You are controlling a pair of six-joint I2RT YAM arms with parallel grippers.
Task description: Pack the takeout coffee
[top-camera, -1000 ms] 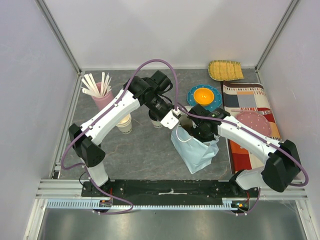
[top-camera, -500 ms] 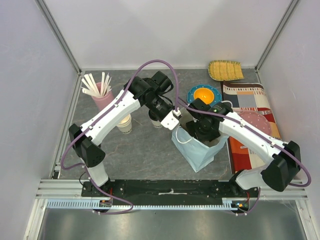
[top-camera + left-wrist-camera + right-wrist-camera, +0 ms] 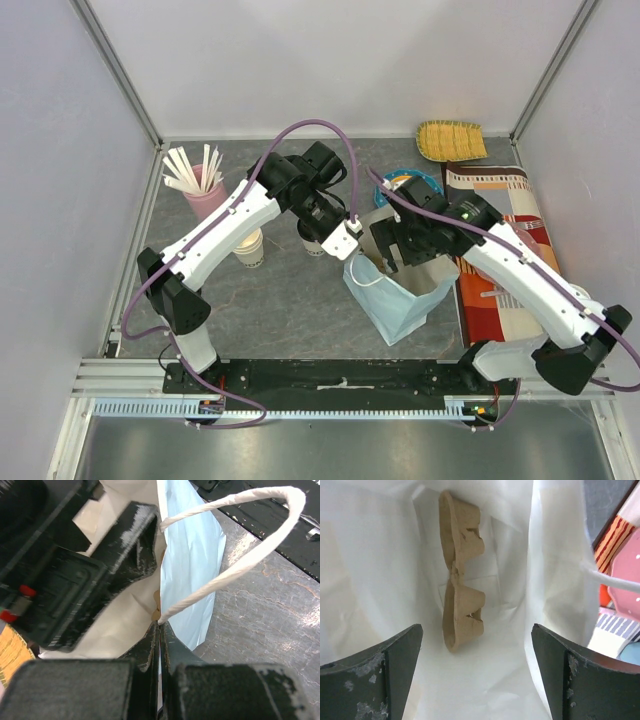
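Note:
The takeout coffee [image 3: 313, 244], a white cup with a black lid, stands on the table just behind the left arm's wrist, partly hidden by it. A light blue paper bag [image 3: 396, 305] stands open in the middle. My left gripper [image 3: 351, 243] [image 3: 160, 626] is shut on the bag's rim beside the white rope handle [image 3: 242, 545]. Over the bag's mouth my right gripper [image 3: 397, 246] [image 3: 476, 680] hangs open, holding nothing. Inside the bag a brown cardboard cup carrier [image 3: 460, 597] stands on edge against the wall.
Stacked lidless paper cups [image 3: 249, 250] and a pink cup of white sticks [image 3: 200, 188] stand at the left. A blue plate with an orange bowl [image 3: 406, 184], a yellow woven tray [image 3: 450, 140] and a patterned cloth [image 3: 496, 192] lie at the back right.
My right gripper has opened wide and lifted up out of the bag, leaving the cardboard carrier inside. The left gripper has kept its hold on the rim.

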